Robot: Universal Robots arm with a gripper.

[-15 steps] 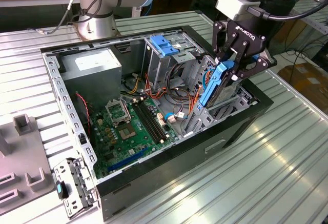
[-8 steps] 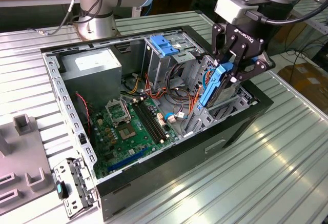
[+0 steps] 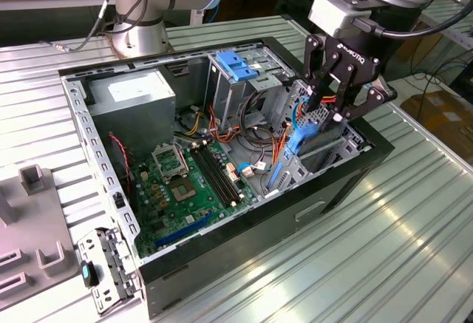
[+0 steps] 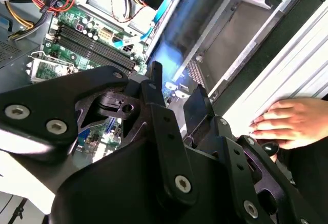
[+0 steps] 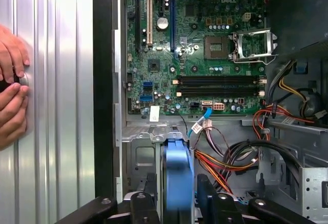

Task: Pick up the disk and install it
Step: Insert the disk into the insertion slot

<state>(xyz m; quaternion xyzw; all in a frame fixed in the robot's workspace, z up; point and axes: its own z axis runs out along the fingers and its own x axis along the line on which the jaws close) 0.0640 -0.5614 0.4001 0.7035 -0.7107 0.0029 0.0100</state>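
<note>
Exterior view, right of centre: disk point(image 3: 299, 142) on edge and tilted, lower end down between the walls of the drive bay point(image 3: 329, 157), end effector point(image 3: 334, 110) part open above it. Likely trouble: smooth blue plastic rail binding on bare stamped steel if kept tilted, or snagging the orange cables point(image 3: 279, 145) just beside. Ribbed metal counter point(image 3: 399, 227) beneath, with a person's hand point(image 5: 13, 88) resting nearby.

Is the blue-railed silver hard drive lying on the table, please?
No, the hard drive is in the open black computer case.
</note>
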